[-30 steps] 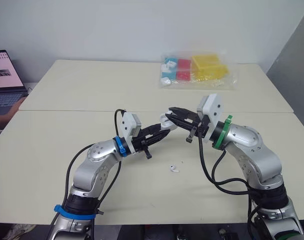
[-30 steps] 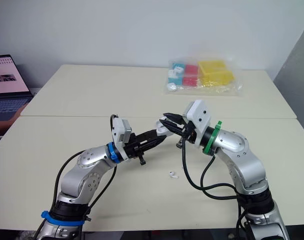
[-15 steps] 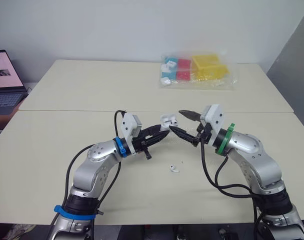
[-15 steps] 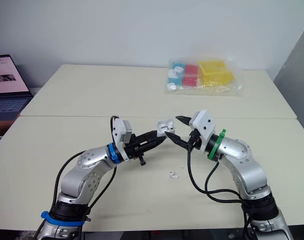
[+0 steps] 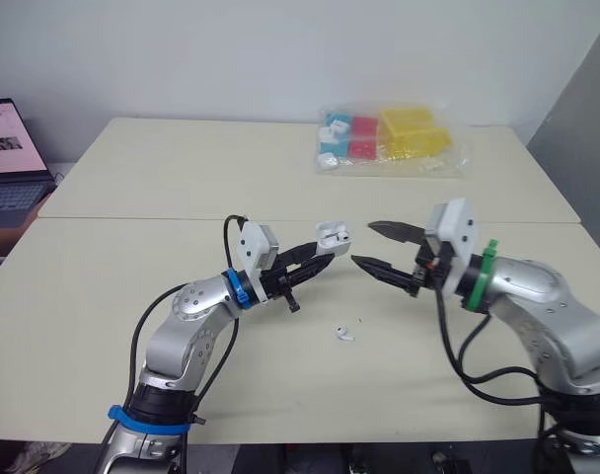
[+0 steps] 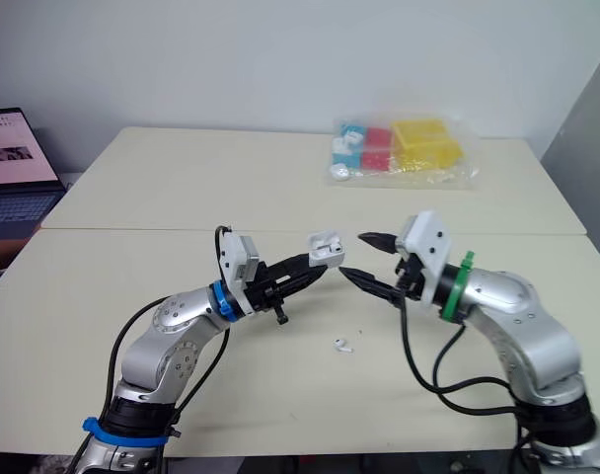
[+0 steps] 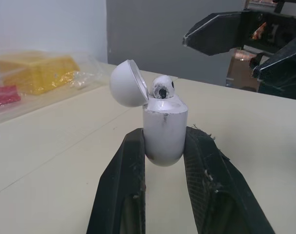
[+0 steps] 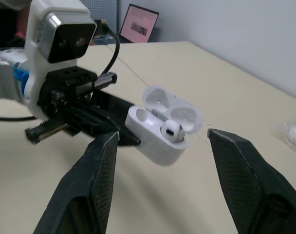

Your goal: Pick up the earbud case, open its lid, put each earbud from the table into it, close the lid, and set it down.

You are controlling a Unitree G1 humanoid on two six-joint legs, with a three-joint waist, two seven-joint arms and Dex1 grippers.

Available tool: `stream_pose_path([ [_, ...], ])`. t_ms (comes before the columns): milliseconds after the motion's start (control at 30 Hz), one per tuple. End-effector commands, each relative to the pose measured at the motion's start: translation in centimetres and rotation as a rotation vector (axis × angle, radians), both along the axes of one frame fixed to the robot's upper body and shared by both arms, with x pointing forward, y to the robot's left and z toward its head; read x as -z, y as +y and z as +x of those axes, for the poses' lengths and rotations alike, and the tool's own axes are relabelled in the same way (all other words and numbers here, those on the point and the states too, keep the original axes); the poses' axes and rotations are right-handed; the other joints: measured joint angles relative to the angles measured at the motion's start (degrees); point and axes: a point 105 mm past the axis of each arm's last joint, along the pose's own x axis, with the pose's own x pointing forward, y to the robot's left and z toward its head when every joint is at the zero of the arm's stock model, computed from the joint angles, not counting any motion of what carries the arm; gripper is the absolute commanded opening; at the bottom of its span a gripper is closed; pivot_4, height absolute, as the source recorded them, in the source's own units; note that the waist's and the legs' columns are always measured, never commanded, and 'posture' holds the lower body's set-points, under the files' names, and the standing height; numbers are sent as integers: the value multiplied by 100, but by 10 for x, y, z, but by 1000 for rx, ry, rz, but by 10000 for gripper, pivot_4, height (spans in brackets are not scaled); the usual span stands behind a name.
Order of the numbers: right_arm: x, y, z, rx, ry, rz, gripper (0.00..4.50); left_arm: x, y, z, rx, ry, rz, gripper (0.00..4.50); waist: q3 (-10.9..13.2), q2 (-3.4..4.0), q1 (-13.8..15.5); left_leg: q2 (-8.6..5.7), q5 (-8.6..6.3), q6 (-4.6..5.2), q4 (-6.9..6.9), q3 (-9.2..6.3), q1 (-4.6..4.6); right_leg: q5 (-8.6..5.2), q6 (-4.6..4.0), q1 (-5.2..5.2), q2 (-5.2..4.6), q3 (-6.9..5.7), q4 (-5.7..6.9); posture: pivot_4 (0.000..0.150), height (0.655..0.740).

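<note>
An office-like lab room: plain beige tables pushed together, bare white wall, an open laptop.

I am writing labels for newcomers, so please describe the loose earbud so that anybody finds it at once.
On the near table, look under the gap between the left gripper and the right gripper. The loose earbud lies there alone, small and white; the other earbud sits inside the open case.

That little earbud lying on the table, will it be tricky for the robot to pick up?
Probably. The earbud looks tiny and smooth, so it could slip from the open right gripper. Its rounded shape suggests it may roll or skid when nudged. It likely weighs almost nothing.
</note>
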Motion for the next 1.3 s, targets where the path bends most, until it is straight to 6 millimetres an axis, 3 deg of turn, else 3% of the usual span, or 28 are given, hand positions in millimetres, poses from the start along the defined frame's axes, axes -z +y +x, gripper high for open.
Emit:
stream_pose_path([
  [33, -10, -11, -13, -27, -26, -37, 30233, -10, 7, 0, -19, -57, -5, 7350, 0, -1, 2, 0, 0, 0, -1, 1, 0, 0, 0, 0, 0, 1, -1, 1500, 7400],
  [267, 25, -38, -26, -36, 78, -254, 30233, -12, 13, 3, -37, -70, 5, 7350, 1, -2, 3, -1, 0, 0, -1, 1, 0, -1, 0, 0, 0, 0, -3, 1500, 7400],
  [467, 32, -31, -28, -57, 77, -265, 44713, -12, 13, 3, -41, -72, 7, 7350, 2, -3, -13, 1, 0, 0, 0, 0, 5, -1, 0, 1, 1, -2, 1, 1500, 7400],
  [800, 50, -3, -36, -150, 124, -305, 45000, -13, 19, 4, -57, -75, 18, 7350, 2, -3, -16, 1, 0, 0, -1, 2, 2, -1, 1, 0, 0, 1, -4, 1500, 7400],
  [1300, 77, 35, -15, -63, 199, -437, 45000, -12, 33, 6, -96, -80, 56, 7350, 2, -3, -9, 3, 0, -1, -2, -4, 0, -2, -1, -4, 0, -4, 0, 1500, 7400],
])
